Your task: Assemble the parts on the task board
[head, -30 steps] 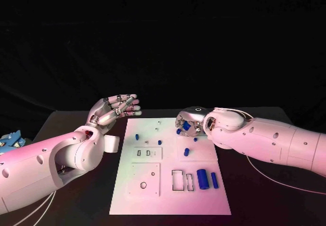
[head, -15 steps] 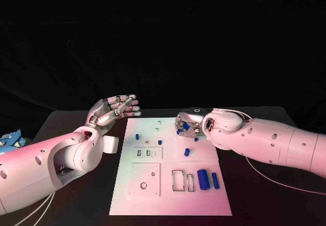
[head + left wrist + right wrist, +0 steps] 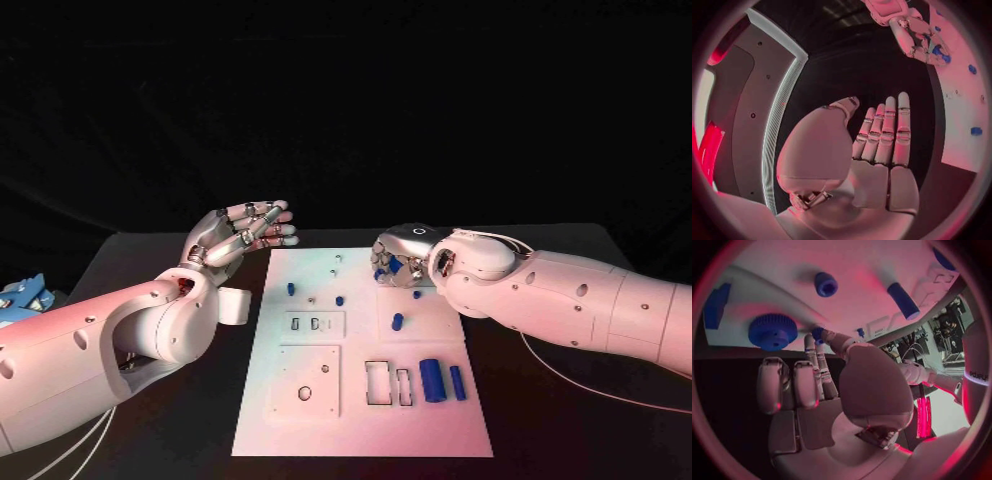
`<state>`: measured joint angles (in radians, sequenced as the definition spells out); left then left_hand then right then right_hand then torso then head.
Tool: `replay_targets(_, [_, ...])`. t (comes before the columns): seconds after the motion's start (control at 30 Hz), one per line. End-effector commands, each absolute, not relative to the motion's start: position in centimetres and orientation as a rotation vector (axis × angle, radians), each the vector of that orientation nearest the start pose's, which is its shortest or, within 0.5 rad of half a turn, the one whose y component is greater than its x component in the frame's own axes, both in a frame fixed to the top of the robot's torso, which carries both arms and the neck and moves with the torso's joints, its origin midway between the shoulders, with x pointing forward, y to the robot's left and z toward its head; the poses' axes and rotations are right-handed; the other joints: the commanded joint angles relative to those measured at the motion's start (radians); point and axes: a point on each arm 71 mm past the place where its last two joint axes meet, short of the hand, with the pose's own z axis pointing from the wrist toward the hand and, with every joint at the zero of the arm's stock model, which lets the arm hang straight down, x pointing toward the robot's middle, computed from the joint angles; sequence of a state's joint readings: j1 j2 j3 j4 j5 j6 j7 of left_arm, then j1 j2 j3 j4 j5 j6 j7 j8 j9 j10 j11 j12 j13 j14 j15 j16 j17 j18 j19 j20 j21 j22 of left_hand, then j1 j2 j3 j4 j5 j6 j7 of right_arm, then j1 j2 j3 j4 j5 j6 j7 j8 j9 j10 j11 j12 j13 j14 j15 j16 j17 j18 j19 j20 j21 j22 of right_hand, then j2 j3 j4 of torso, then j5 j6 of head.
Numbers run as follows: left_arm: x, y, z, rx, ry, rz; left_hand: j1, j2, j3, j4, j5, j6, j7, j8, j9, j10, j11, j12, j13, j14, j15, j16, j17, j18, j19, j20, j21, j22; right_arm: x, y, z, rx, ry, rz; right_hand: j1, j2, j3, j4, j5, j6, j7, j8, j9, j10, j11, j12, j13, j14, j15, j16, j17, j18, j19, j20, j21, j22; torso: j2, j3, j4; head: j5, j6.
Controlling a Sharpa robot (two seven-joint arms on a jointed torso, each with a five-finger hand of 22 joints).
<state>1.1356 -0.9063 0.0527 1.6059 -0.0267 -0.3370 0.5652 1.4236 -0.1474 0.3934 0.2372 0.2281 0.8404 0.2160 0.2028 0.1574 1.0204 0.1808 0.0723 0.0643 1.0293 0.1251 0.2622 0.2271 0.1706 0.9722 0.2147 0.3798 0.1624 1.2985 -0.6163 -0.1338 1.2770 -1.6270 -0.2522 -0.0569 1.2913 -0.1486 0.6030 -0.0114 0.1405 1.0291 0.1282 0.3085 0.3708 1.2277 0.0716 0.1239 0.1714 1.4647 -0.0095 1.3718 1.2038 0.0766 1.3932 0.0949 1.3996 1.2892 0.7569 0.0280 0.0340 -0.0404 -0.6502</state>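
Movement over the last second was slight: right hand (image 3: 400, 262) stayed at the task board's (image 3: 361, 425) upper right, pinching a small blue part (image 3: 819, 333); left hand (image 3: 242, 232) stayed raised, fingers apart, empty. Insertion seemingly remained pending.

Both arms are clad in smooth white shells made of rounded segments, with small dark round screw recesses dotted along them. The right arm (image 3: 577, 305) ends in a bulbous wrist housing, and its hand has a white ring-shaped mark on the back. Thin pale cables trail beneath each arm. The left arm (image 3: 101, 350) carries a small white block at its wrist. The left hand (image 3: 238, 233) and right hand (image 3: 401, 262) are silver metal, with segmented fingers, pale fingertip pads and smooth rounded palm covers.
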Motion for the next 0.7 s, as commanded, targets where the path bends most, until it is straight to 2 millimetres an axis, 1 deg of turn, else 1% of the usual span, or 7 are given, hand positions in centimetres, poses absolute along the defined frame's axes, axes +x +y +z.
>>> replay_targets(0.03, [47.5, 22.0, -15.4, -1.021, 1.203, -1.676, -0.003, -0.005, 0.006, -0.001, -0.006, -0.001, 0.023, -0.004, -0.002, -0.002, 0.001, -0.007, -0.001, -0.007, 0.001, -0.004, 0.001, 0.010, 0.007, 0.001, 0.005, 0.001, 53.0, -14.7, -17.7, -0.456, 1.560, 0.508, 0.019, 0.032, 0.000, -0.007, 0.006, 0.004, -0.002, 0.009, 0.030, 0.019, -0.012, 0.003, 0.015, 0.042, -0.006, 0.005, 0.000, -0.014, 0.006, -0.001, 0.004, 0.003, 0.002, -0.0005, 0.0005, -0.004, 0.000])
replay_targets(0.2, [47.5, 21.9, -15.4, -1.021, 1.204, -1.679, -0.003, -0.005, 0.006, -0.001, -0.006, -0.001, 0.023, -0.004, -0.002, -0.002, 0.001, -0.007, -0.001, -0.007, 0.001, -0.004, 0.001, 0.010, 0.007, 0.001, 0.005, 0.001, 52.9, -14.4, -17.3, -0.443, 1.507, 0.527, 0.018, 0.031, 0.012, -0.019, 0.020, -0.017, 0.005, 0.016, 0.052, 0.005, -0.007, -0.008, 0.016, 0.041, -0.002, 0.008, -0.002, -0.015, 0.006, 0.000, 0.007, 0.008, 0.003, -0.0006, 0.0002, -0.007, 0.003])
replay_targets(0.33, [47.5, 21.9, -15.4, -1.020, 1.205, -1.682, -0.002, -0.006, 0.006, -0.002, -0.006, -0.002, 0.023, -0.005, -0.002, -0.003, 0.001, -0.008, -0.001, -0.007, 0.002, -0.005, 0.002, 0.010, 0.007, 0.001, 0.005, 0.001, 52.7, -13.8, -16.9, -0.430, 1.462, 0.550, 0.017, 0.031, 0.015, -0.021, 0.026, -0.021, 0.006, 0.018, 0.058, 0.004, -0.005, -0.010, 0.017, 0.041, -0.001, 0.009, -0.001, -0.016, 0.009, 0.001, 0.010, 0.015, 0.004, -0.0009, -0.0001, -0.011, 0.008])
replay_targets(0.4, [47.4, 21.8, -15.4, -1.019, 1.205, -1.684, -0.002, -0.006, 0.006, -0.002, -0.006, -0.002, 0.023, -0.005, -0.002, -0.003, 0.001, -0.008, -0.001, -0.007, 0.002, -0.005, 0.002, 0.010, 0.007, 0.001, 0.005, 0.001, 52.7, -13.4, -16.7, -0.424, 1.440, 0.563, 0.016, 0.031, 0.015, -0.022, 0.027, -0.021, 0.007, 0.019, 0.059, 0.003, -0.005, -0.010, 0.017, 0.041, -0.001, 0.010, 0.000, -0.017, 0.012, 0.001, 0.013, 0.019, 0.006, -0.0017, 0.0011, -0.014, 0.011])
replay_targets(0.5, [47.4, 21.8, -15.4, -1.019, 1.205, -1.686, -0.002, -0.006, 0.007, -0.004, -0.006, -0.003, 0.024, -0.005, -0.002, -0.004, 0.001, -0.008, -0.001, -0.008, 0.002, -0.006, 0.002, 0.009, 0.007, 0.001, 0.006, 0.001, 52.8, -12.9, -16.6, -0.421, 1.426, 0.571, 0.016, 0.031, 0.016, -0.022, 0.028, -0.021, 0.007, 0.019, 0.060, 0.003, -0.005, -0.010, 0.017, 0.041, -0.001, 0.010, 0.000, -0.018, 0.013, 0.001, 0.014, 0.021, 0.007, -0.0010, 0.0026, -0.014, 0.012])
replay_targets(0.6, [47.4, 21.7, -15.4, -1.018, 1.206, -1.689, -0.002, -0.006, 0.007, -0.004, -0.006, -0.003, 0.024, -0.005, -0.002, -0.004, 0.001, -0.008, -0.001, -0.008, 0.002, -0.006, 0.002, 0.009, 0.007, 0.001, 0.006, 0.001, 53.1, -12.3, -16.5, -0.419, 1.418, 0.574, 0.015, 0.030, 0.016, -0.022, 0.029, -0.022, 0.007, 0.020, 0.061, 0.003, -0.004, -0.011, 0.017, 0.041, 0.000, 0.010, 0.000, -0.018, 0.014, 0.001, 0.015, 0.022, 0.007, 0.0007, 0.0024, -0.013, 0.012])
replay_targets(0.7, [47.4, 21.7, -15.4, -1.018, 1.207, -1.691, -0.002, -0.006, 0.007, -0.004, -0.006, -0.003, 0.024, -0.005, -0.002, -0.004, 0.001, -0.008, -0.001, -0.008, 0.002, -0.006, 0.002, 0.009, 0.007, 0.001, 0.006, 0.001, 53.4, -11.9, -16.5, -0.419, 1.415, 0.575, 0.013, 0.029, 0.016, -0.022, 0.029, -0.024, 0.008, 0.021, 0.064, 0.001, -0.004, -0.012, 0.017, 0.041, 0.000, 0.011, 0.000, -0.018, 0.014, 0.002, 0.016, 0.024, 0.007, 0.0001, 0.0024, -0.013, 0.013])
